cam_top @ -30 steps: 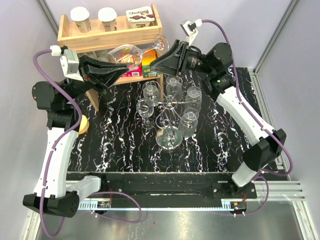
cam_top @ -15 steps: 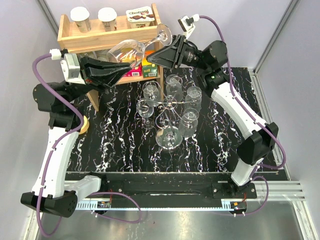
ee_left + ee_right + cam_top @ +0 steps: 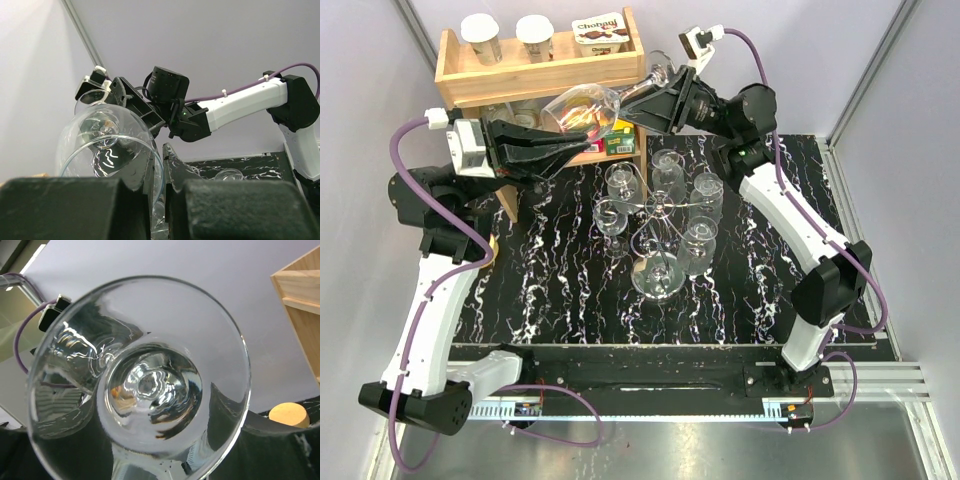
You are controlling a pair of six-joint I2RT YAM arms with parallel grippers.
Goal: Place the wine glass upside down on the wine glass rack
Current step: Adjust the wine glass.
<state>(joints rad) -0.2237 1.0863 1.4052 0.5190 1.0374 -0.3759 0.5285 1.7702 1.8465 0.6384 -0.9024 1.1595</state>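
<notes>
Noting wine glass [image 3: 582, 108] aloft on its side at 11 o'clock of the wine glass rack [image 3: 658, 208], your left gripper [image 3: 158, 162] pinching the bowl rim, your right gripper [image 3: 628, 100] at the stem, its grip hidden behind the foot, cannot tell.

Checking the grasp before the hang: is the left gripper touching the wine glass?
Touching. In the left wrist view the left gripper is nearly closed, with the bowl wall of the wine glass pinched between its fingers at the rim.

You're looking at a black, white-veined surface [image 3: 560, 300] boxed in by pale lilac walls [image 3: 360, 100]. A wooden shelf [image 3: 540, 72] stands at its far left corner.
</notes>
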